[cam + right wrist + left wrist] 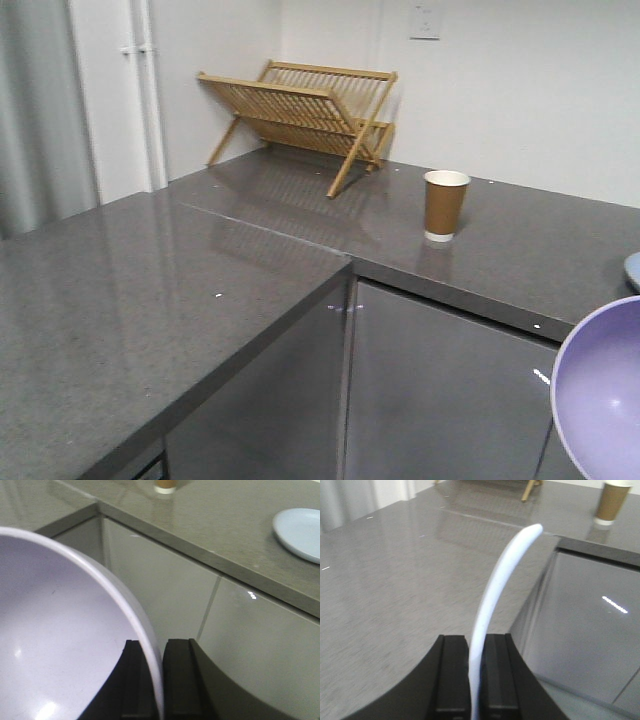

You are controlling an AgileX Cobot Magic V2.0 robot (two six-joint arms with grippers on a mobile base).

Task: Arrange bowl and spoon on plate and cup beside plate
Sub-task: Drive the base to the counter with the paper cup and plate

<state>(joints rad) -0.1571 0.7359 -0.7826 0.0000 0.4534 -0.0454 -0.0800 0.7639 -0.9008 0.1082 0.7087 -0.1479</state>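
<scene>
My left gripper (pixel 476 645) is shut on the pale blue spoon (pixel 501 585), whose curved handle rises up and forward over the grey counter. In the right wrist view my right gripper (pixel 159 650) is shut on the rim of the lavender bowl (pixel 55 640), held in the air in front of the cabinet doors. The bowl (pixel 605 395) also shows at the bottom right of the front view. The pale blue plate (pixel 301 530) lies on the counter at the right, and only its edge (pixel 633 270) shows in the front view. The brown paper cup (pixel 444 205) stands upright on the counter.
A wooden dish rack (pixel 305 115) stands at the back of the grey L-shaped counter (pixel 150 300), against the wall. Grey cabinet doors (pixel 440 390) face the inner corner below the counter edge. The cup (pixel 611 502) appears far right in the left wrist view.
</scene>
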